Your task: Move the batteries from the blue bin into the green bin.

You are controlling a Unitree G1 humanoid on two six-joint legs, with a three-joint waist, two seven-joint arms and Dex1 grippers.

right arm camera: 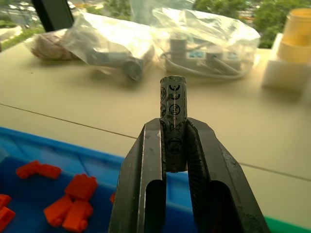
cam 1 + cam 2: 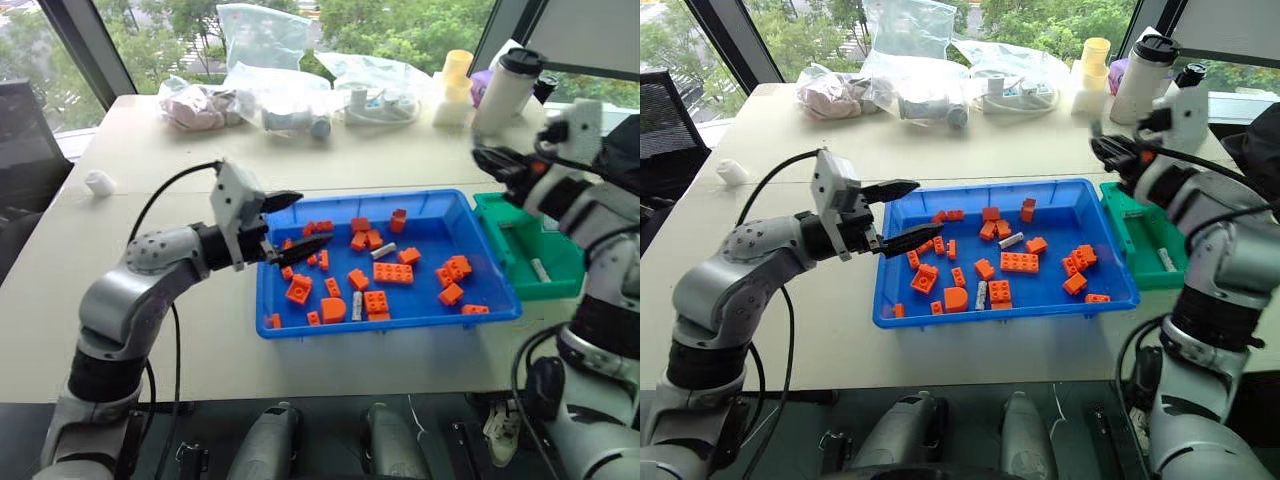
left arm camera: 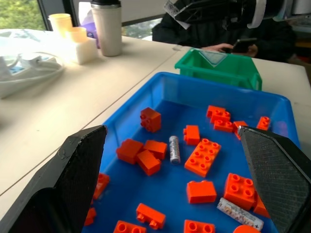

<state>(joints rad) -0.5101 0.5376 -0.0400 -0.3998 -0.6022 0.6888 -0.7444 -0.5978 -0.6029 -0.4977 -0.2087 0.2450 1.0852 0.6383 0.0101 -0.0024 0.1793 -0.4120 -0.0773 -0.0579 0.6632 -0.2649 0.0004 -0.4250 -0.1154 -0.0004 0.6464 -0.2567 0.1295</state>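
The blue bin lies in the middle of the table, strewn with orange bricks. Two batteries lie among them, also seen in the left wrist view. The green bin stands against its right end and holds two batteries. My right gripper hovers over the far left corner of the green bin, shut on a battery that sticks out past its fingertips. My left gripper hangs open and empty over the blue bin's left end.
Clear plastic bags with odds and ends, a white tumbler and yellow cups line the far edge. A small white object sits at the left. A person in dark clothes sits beyond the green bin.
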